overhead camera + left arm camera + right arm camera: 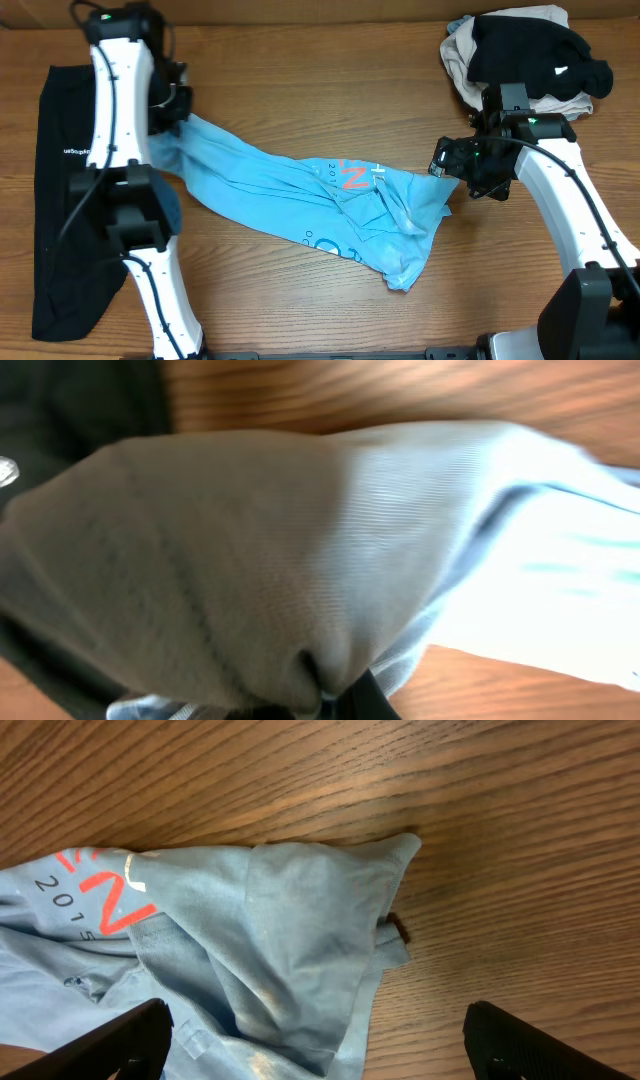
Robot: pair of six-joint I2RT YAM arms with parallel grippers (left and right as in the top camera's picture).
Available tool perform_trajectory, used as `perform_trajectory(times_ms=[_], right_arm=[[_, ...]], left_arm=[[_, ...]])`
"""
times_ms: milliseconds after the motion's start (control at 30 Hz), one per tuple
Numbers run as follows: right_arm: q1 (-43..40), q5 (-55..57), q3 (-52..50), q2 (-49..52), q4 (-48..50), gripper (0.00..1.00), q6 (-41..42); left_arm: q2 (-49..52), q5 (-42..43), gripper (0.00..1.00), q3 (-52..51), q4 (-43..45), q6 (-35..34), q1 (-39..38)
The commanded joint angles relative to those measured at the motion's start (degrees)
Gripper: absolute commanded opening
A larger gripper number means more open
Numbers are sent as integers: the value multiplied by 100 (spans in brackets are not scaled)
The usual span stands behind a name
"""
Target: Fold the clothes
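The light blue T-shirt [330, 200] with white and orange-red lettering lies crumpled and stretched across the middle of the table. My left gripper [172, 122] is shut on its left end, and the cloth [300, 540] fills the left wrist view, bunched at the jaws. My right gripper [447, 166] is open just above the shirt's right edge [300, 930], with its fingers [315, 1040] spread either side of the cloth. A long black garment [60, 190] with a small white logo lies flat at the table's left side.
A pile of black and beige clothes [525, 55] sits at the back right corner, behind the right arm. Bare wooden tabletop [300, 100] lies behind and in front of the shirt.
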Motion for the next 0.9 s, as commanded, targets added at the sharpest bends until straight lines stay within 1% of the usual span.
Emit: perform_trajectory(times_ms=[0,300,367,533,633,767,867], right_arm=[[-7,-13,111,-33,4,97,-74],[-7,-9,111,-33,-15,97,-157],[-7,-4,111,-33,-7,97,-243],[-7,-9,107,-33,17,97,-245],[-7,-9,107,-33,22,97,-245],[-7,-7,107,-33,20,97,-258],[-7,-9,107,-33,24,97,-258]], left_arm=[[-179,293,4,107,-26,160,-494],[-179,323,4,-433,-26,63,-1521],[-179,452,4,-555,-26,37,-1714],[-177,723,4,-715,-9,35,-2090],[-177,739,4,-752,85,26,-2310],[-177,761,4,-756,153,-181,-2568],[-177,911,4,-756,149,-186,-2763]])
